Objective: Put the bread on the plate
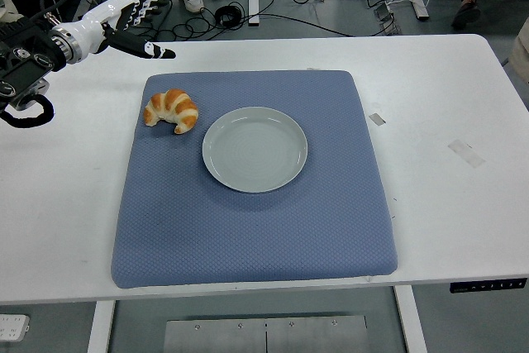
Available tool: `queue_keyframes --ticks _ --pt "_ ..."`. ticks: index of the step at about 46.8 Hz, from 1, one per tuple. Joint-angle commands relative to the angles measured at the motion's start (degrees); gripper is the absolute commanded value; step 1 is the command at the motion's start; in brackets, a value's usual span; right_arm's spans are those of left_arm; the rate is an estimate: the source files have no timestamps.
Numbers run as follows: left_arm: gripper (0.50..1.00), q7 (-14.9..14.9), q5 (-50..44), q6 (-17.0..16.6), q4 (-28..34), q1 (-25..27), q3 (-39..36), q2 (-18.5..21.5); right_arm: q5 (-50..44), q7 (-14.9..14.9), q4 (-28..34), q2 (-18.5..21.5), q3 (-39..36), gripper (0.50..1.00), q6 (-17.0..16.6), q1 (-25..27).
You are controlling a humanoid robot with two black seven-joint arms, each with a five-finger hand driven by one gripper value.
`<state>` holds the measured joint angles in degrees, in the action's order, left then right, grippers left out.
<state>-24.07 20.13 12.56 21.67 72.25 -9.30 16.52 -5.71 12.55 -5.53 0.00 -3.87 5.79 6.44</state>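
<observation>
From above, the bread (172,110) lies on the blue mat (248,229) just left of the empty plate (254,149), not touching it, while the left hand (132,22) hangs open over the white surface (438,105), holding nothing.

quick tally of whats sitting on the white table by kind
croissant: 1
plate, empty: 1
blue mat: 1
tape bits: 2
Total: 5
The left hand hovers open past the mat's far left corner.
</observation>
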Motion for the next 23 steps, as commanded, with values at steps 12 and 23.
queue_keyframes --ticks 12,23 --pt "0.968 0.1 0.0 -1.1 0.0 -0.4 0.0 -0.1 0.0 0.0 0.0 0.0 0.0 1.000 0.0 0.0" --pt "0.968 0.0 0.0 -1.0 0.0 -0.5 0.0 -0.1 0.0 0.0 0.0 0.0 0.0 1.000 0.0 0.0"
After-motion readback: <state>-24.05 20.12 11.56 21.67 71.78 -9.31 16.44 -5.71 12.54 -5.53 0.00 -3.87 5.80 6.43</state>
